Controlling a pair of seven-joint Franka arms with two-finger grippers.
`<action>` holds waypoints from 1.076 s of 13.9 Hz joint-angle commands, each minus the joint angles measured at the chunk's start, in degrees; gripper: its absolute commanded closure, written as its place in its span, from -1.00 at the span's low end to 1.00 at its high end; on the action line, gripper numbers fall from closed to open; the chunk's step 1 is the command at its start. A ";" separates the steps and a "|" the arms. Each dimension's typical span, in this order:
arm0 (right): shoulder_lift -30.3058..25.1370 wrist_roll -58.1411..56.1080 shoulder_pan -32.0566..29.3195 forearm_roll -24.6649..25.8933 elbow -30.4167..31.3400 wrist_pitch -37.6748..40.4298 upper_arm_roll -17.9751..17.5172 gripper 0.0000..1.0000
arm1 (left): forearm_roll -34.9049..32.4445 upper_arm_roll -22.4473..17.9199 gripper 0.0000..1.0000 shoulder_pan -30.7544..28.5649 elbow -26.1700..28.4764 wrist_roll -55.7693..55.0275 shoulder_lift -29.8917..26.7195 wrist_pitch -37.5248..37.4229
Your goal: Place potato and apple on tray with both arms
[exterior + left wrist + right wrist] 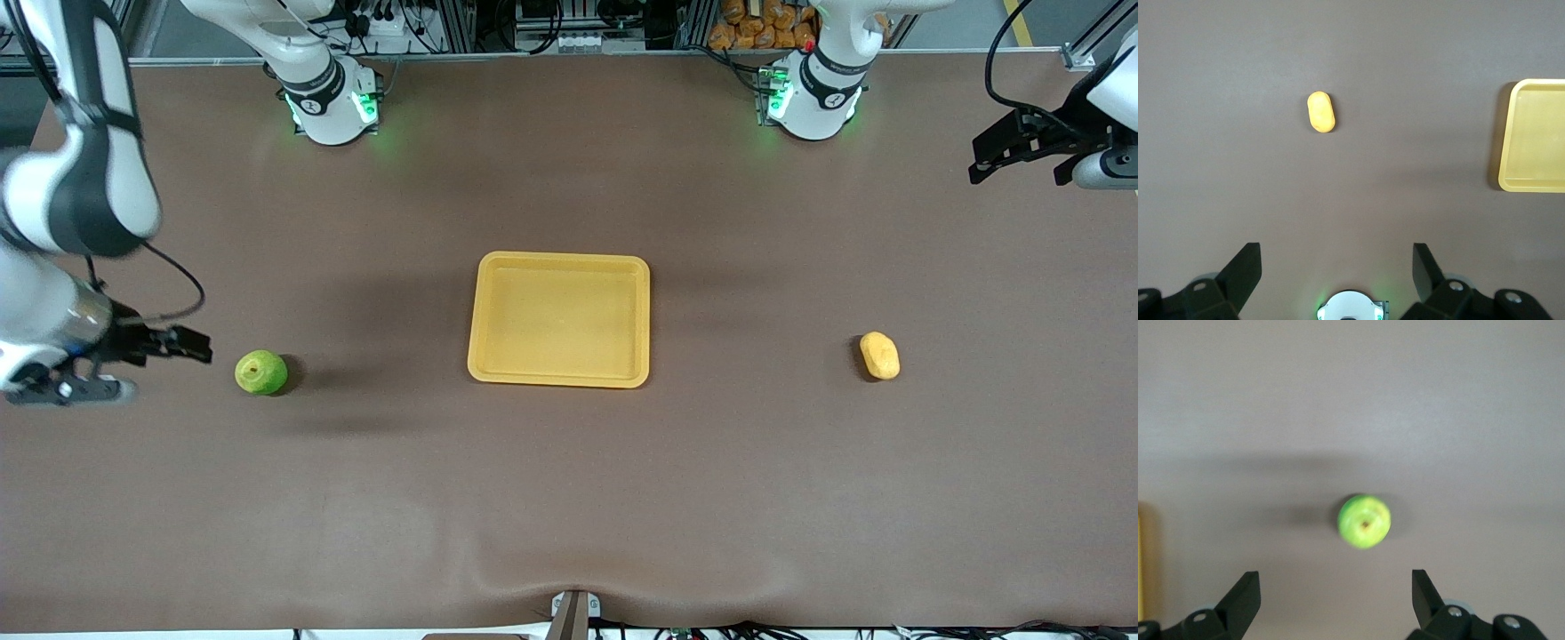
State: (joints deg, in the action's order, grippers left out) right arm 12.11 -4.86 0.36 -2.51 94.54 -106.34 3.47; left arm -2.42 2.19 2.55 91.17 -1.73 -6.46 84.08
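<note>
Apple [260,372] (stem up), seemingly unlabelled.

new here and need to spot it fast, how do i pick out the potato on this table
Start at the yellow tray mid-table and look toward the left arm's end. The potato lies alone on the brown mat there: a small oblong yellow-orange lump, unlike the round green apple at the right arm's end.

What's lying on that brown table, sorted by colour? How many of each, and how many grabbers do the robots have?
Green: 1, the small round green apple, toward the right arm's end.
Yellow: 2, the shallow rectangular yellow plastic tray mid-table, and the small oblong yellow-orange potato, toward the left arm's end.
Black grabbers: 2, the right gripper beside the apple and the left gripper, both open and empty.
Total: 5.
</note>
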 commanded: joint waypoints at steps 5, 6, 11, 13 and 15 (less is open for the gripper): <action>-12.01 0.64 -4.57 -1.62 1.97 8.85 -0.75 -1.00 | 1.80 -0.17 -1.00 -0.44 -1.69 1.29 0.66 -1.46; -13.33 0.82 -4.75 -1.62 1.97 10.35 -0.75 -1.00 | 1.89 -0.34 -1.00 -0.53 -1.69 1.29 0.66 -1.46; -15.62 3.98 -4.40 -0.92 2.06 14.32 -1.10 -1.00 | 3.12 -0.70 -1.00 -0.62 -1.61 0.68 0.40 -1.46; -16.15 3.98 -4.40 -0.83 2.06 15.02 -1.10 -1.00 | 3.12 -0.70 -1.00 -0.88 -1.52 0.76 0.40 -1.46; -16.24 3.90 -4.49 -0.74 2.23 15.29 -1.10 -1.00 | 3.12 -0.70 -1.00 -1.49 -1.34 0.94 0.40 -1.55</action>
State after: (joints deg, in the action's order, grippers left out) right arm -2.31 -1.84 -3.45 -3.30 95.24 -91.41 2.99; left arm -0.40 1.71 1.78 91.07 -1.73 -6.45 83.87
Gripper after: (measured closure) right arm 0.000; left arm 0.000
